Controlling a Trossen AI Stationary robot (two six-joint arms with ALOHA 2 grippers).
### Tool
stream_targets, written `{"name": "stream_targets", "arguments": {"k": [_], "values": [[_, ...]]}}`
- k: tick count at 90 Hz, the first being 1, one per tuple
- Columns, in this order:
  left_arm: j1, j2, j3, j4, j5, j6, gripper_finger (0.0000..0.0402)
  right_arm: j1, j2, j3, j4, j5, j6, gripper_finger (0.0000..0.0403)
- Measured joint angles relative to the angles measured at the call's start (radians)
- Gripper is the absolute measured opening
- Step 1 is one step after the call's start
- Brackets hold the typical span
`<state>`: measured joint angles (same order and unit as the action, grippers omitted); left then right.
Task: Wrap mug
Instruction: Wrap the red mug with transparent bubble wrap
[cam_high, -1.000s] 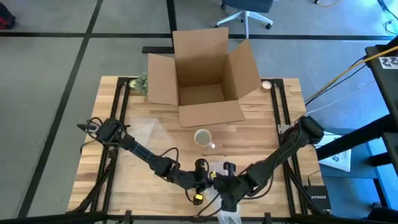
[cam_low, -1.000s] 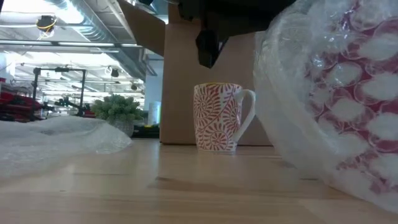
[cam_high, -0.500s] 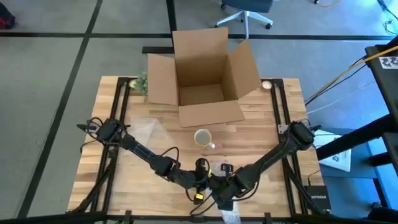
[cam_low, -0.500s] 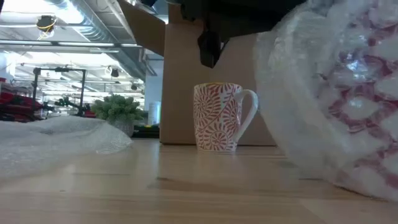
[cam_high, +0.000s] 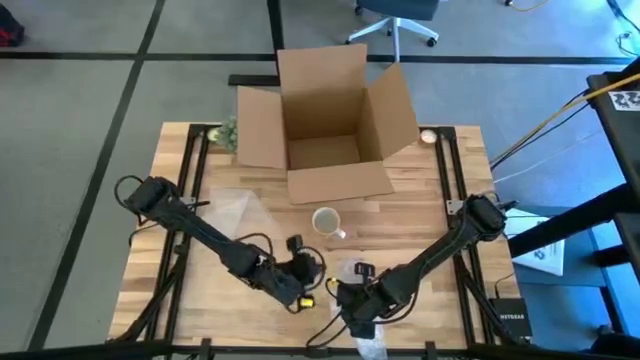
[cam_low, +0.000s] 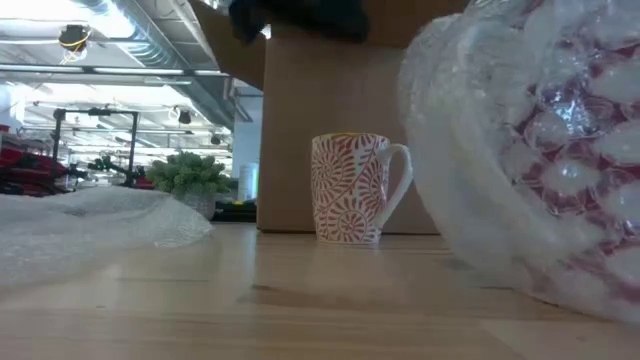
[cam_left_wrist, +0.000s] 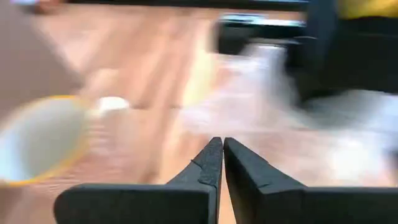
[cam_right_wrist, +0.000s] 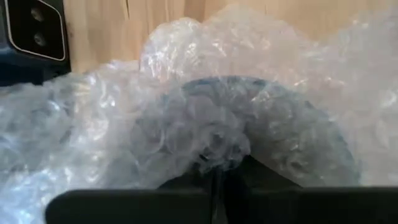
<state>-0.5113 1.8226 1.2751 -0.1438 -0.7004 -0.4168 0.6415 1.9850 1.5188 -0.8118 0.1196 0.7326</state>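
Near edge of table (cam_high: 420, 225): right gripper (cam_high: 352, 318) low at the front, fingers closed on a wad of bubble wrap (cam_right_wrist: 249, 112). In its wrist view the wrap covers the fingertips; a dark rounded shape shows through the film, not identifiable. In the low view the same bundle (cam_low: 540, 150) fills the right side, cut off by the frame, with red pattern showing through the bubbles; what is inside cannot be made out for certain.

Just beside the right gripper, toward the left arm: left gripper (cam_high: 300, 270), raised off the table, fingers (cam_left_wrist: 205, 171) pressed together with nothing between them. Its wrist view is blurred; a pale cup rim (cam_left_wrist: 37, 140) shows past the fingers. Low view shows only a dark smear at the top edge.

Beyond both grippers: mug (cam_low: 355, 188), red and white pattern, upright on the bare wood, handle pointing toward the right arm's side, unwrapped, apart from both grippers.

Farther out from the left gripper: a flat clear sheet (cam_high: 235, 210), hard to see from above.

Behind the mug: open cardboard box (cam_high: 330, 120). A small plant (cam_low: 185, 175) beside the box's left corner.
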Motion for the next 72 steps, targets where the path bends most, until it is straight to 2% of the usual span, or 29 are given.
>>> {"name": "stream_targets", "arguments": {"k": [5, 16, 30, 37, 57, 72], "values": [[0.026, 0.016, -0.013, 0.058, 0.032, 0.009, 0.0001, 0.0, 0.0, 0.0, 0.003, 0.001, 0.0, 0.0], [0.063, 0.068, -0.025, 0.238, 0.186, 0.064, 0.0001, 0.0, 0.0, 0.001, 0.008, 0.011, 0.0, 0.0], [0.059, 0.096, -0.022, 0.439, 0.35, 0.092, 0.0001, 0.0, 0.0, 0.002, 0.008, 0.01, -0.009, 0.0001], [0.049, 0.114, -0.023, 0.48, 0.379, 0.091, 0.0001, 0.003, -0.001, 0.002, 0.009, 0.011, -0.011, 0.0001], [0.027, 0.205, -0.021, 0.524, 0.373, 0.014, 0.0001, -0.002, -0.002, 0.002, 0.022, 0.02, -0.004, 0.0001], [0.021, 0.233, -0.018, 0.563, 0.39, 0.027, 0.0001, 0.001, -0.002, 0.002, 0.026, 0.024, -0.004, 0.0]]}}
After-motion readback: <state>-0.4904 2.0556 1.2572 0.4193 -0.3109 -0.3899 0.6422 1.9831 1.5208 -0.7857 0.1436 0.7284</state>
